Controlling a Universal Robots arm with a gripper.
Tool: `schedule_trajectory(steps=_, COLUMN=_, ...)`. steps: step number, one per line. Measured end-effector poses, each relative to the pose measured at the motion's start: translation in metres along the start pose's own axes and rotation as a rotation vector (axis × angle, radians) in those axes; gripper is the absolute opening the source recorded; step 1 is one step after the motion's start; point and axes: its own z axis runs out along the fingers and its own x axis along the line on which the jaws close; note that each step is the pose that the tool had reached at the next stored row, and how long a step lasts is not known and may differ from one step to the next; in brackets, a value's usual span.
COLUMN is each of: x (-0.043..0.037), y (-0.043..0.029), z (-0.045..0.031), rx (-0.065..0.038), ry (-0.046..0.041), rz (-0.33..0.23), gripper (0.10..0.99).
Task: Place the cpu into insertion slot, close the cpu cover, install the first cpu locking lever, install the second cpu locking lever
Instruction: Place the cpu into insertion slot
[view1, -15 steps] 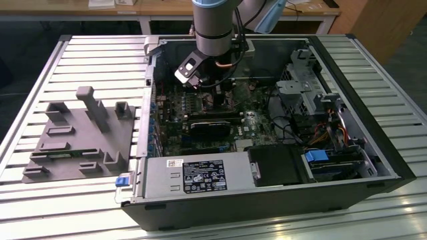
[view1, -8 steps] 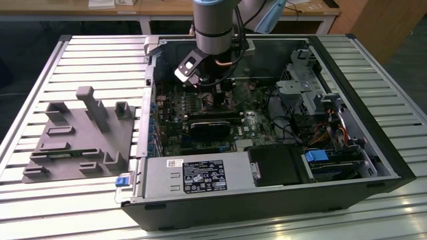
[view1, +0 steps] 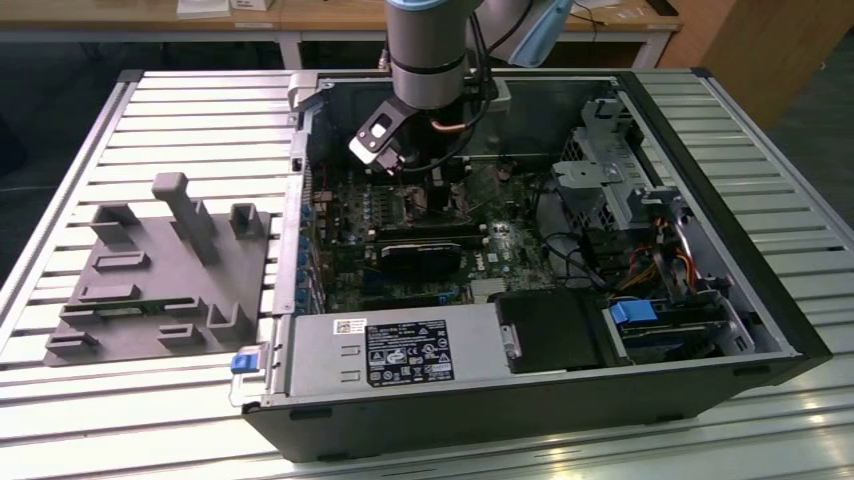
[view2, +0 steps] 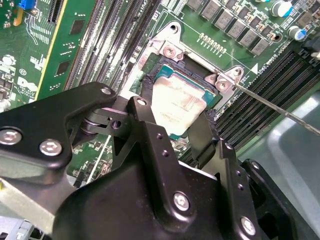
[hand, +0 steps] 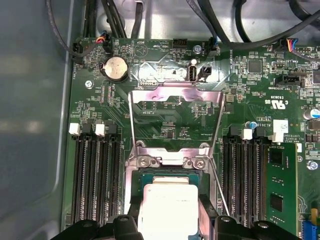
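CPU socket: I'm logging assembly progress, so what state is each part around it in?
cpu, gripped, over the insertion slot; seating unclear.
cpu cover, open, swung back.
locking lever, unlatched.
pincer, shut on the cpu.

The cpu (hand: 167, 205) clamped in your gripper (hand: 170, 227) has a silvery metal top, smudged and dull rather than mirror-bright. The gripper itself is matt black, studded with bright metal screws. Just beyond it, the cpu cover (hand: 175, 95) is polished bare metal catching glare. The insertion slot (view2: 167, 50) has a satin silver metal rim. Around your gripper, the motherboard (hand: 250, 90) is glossy green.
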Motion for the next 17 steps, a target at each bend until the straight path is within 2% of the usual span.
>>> schedule_trajectory(steps=10, x=-0.0034, y=0.0000, z=0.0011, rx=0.000, ry=0.0010, rz=0.004, gripper=0.533)
schedule_trajectory(steps=13, x=-0.0034, y=0.0000, z=0.0012, rx=0.000, ry=0.0100, rz=0.005, gripper=0.533)
schedule_trajectory(steps=17, x=-0.0034, y=-0.0001, z=0.0019, rx=0.000, ry=0.0130, rz=0.006, gripper=0.533)
